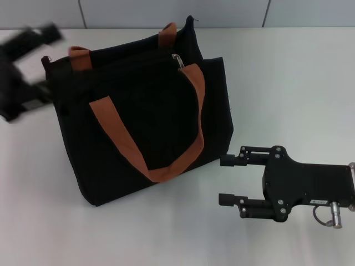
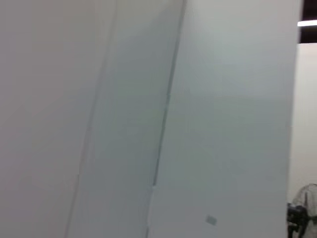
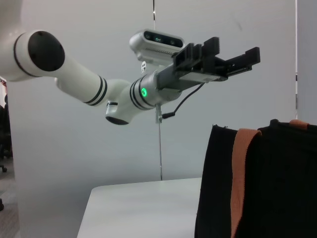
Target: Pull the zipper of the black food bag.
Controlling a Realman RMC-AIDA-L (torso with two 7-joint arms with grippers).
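Zipper (image 1: 178, 61) atop black food bag (image 1: 150, 127), apart from both grippers' wide jaws

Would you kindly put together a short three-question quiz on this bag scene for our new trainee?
1. True or false: the right gripper is gripping a strap of the black food bag.
2. Where does the zipper pull sit? A) at the bag's top B) on the table C) in a gripper
3. Fill in: the left gripper hangs ____ the bag's top.

Key: 1 false, it lies open on the table beside the bag; 2 A; 3 above.
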